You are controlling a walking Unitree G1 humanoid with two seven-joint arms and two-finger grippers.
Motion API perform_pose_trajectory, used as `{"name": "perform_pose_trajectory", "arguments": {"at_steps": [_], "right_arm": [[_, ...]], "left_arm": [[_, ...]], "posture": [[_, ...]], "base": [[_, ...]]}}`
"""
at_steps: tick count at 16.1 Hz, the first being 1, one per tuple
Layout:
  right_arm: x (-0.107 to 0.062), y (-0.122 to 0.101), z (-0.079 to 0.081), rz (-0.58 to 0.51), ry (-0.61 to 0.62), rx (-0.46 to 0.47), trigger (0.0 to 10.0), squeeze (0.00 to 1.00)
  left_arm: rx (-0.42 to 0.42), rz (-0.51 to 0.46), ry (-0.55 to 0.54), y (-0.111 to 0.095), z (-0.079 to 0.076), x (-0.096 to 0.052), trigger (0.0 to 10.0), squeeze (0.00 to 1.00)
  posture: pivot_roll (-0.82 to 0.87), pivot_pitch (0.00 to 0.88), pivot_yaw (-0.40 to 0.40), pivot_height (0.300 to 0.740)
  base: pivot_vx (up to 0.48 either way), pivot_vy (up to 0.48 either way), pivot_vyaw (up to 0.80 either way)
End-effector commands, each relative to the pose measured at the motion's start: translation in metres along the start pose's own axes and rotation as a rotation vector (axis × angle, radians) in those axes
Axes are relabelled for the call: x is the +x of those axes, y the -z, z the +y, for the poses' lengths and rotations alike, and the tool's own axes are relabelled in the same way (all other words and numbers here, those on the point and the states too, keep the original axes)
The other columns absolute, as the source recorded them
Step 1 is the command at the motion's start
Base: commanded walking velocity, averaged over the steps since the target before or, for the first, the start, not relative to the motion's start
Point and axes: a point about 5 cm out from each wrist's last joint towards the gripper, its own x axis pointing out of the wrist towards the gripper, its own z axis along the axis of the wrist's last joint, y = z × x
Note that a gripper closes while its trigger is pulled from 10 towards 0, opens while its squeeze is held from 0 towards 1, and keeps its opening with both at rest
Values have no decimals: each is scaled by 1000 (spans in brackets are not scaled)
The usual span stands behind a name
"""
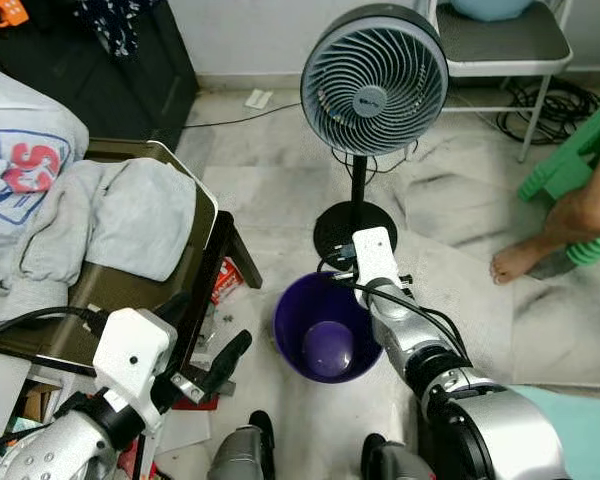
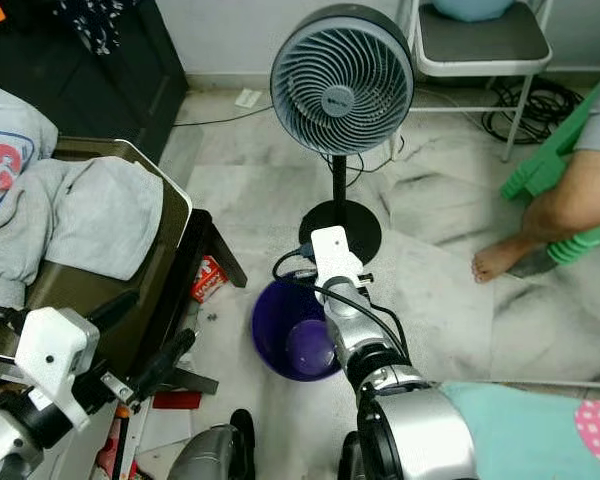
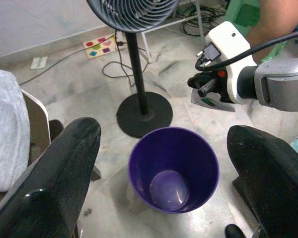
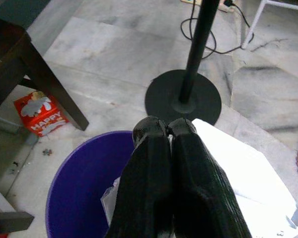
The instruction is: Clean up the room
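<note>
Left gripper (image 3: pixel 164 163), fingers apart, idles at 7 o'clock. Right gripper (image 4: pixel 164 130), clamped on white paper (image 4: pixel 243 168), hovers over the purple bin (image 1: pixel 325 335) rim; the next move should be release.

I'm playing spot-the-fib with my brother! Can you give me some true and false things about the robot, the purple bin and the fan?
1. The round purple plastic bin stands upright on the marble floor. True.
2. The right gripper has its fingers spread wide. False: they are pressed shut on a white piece of paper.
3. The left gripper is open. True.
4. The grey standing fan lies tipped over. False: it stands upright on its black round base.
5. Grey clothes are piled on the chair. True.
6. The right gripper is beside the chair. False: it is by the bin's rim.
</note>
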Motion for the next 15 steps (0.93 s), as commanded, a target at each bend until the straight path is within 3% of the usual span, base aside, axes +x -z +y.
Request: {"name": "perform_pose_trajectory", "arguments": {"at_steps": [1, 10, 11, 12, 15], "right_arm": [[-2, 6, 5, 17, -5, 17, 10000, 0], [0, -5, 21, -9, -39, 61, 10000, 0], [0, -6, 20, -12, -35, 66, 10000, 706], [0, -8, 19, -16, -32, 71, 10000, 1000], [1, -10, 18, -20, -26, 67, 10000, 1000]], "left_arm": [[-1, 30, -10, 5, 5, -4, 10000, 0], [10, 44, -37, 9, 12, -11, 10000, 0], [11, 46, -39, 9, 12, -12, 10000, 0], [12, 47, -39, 9, 13, -13, 10000, 0], [13, 48, -39, 9, 14, -12, 10000, 0]], "posture": [[307, 319, 136, 740], [335, 324, 146, 740], [337, 324, 147, 740], [336, 322, 146, 740], [332, 318, 147, 740]], "base": [[0, 0, 0], [0, 0, 0], [0, 0, 0], [0, 0, 0], [0, 0, 0]]}}
